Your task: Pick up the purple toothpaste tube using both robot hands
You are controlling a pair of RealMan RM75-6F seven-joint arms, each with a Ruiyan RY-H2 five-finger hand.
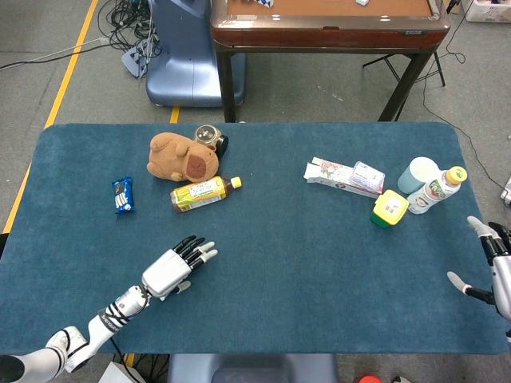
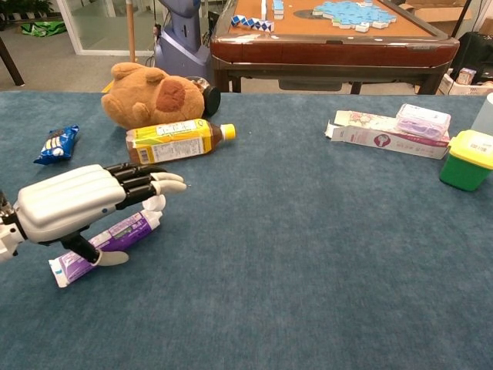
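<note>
toothpaste tube (image 2: 108,240): 1, lying under spread left hand (image 2: 73,206) | right hand (image 1: 497,270): spread, empty

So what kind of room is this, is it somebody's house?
Probably not a house. It looks like a robot lab or test room: there are loose cables on a bare grey floor, a yellow line taped along it, and a blue machine base behind the blue table.
</note>
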